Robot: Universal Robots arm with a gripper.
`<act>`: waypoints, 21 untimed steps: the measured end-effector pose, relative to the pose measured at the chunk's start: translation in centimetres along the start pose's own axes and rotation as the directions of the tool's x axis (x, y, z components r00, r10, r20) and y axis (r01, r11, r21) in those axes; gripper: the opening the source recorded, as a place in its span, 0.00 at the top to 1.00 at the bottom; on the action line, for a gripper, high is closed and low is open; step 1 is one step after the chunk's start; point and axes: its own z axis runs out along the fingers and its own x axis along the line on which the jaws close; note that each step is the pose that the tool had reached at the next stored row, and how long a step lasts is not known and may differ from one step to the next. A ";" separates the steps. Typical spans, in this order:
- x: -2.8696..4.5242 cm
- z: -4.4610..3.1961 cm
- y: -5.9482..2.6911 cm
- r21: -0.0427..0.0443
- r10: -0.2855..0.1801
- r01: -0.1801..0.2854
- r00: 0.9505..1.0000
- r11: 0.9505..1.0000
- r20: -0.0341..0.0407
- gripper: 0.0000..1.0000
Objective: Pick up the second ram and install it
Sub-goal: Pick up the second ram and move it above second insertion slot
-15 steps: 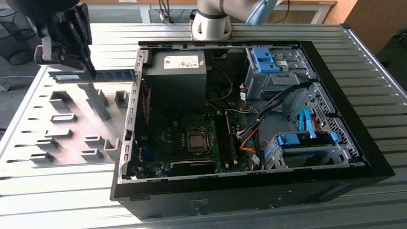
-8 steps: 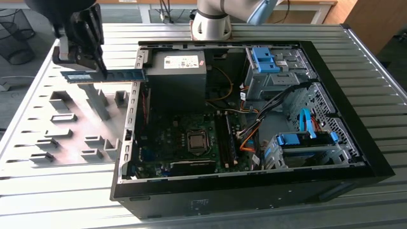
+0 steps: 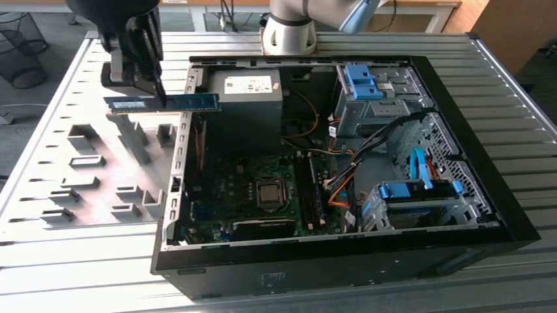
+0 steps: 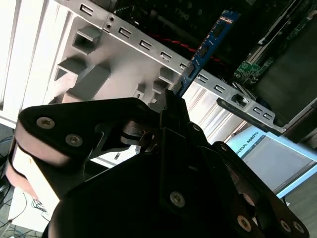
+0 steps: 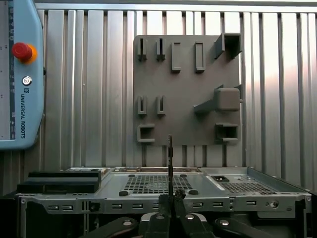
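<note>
**The second ram [image 3: 195, 102] is held in the air by the gripper [image 3: 158, 92], over the side wall of an open computer case [image 3: 487, 215].**

The jaws are clamped on the blue stick partway along its length. It is held level and on edge, between the grey holder plate [image 3: 104, 169] and the case interior. The pick-up is judged done and the installing not yet begun. Seating calls for the stick to be lined up squarely with a memory slot [image 3: 309, 189] beside the processor socket [image 3: 270, 193] on the motherboard [image 3: 235, 189], then pressed straight in. Whether a slot is free cannot be told. The power supply [image 3: 248, 91] lies near the path, and loose cables [image 3: 348, 173] run just beside the slots (a likely snag). Blue drive brackets [image 3: 366, 81] sit well apart.
</note>
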 end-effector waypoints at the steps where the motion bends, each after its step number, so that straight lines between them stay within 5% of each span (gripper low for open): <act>1: 0.00 -0.01 -0.26 0.000 0.000 0.000 1.000 1.000 0.000 0.86; 21: -0.08 -0.12 -5.37 0.000 0.000 0.000 1.000 1.000 0.000 0.86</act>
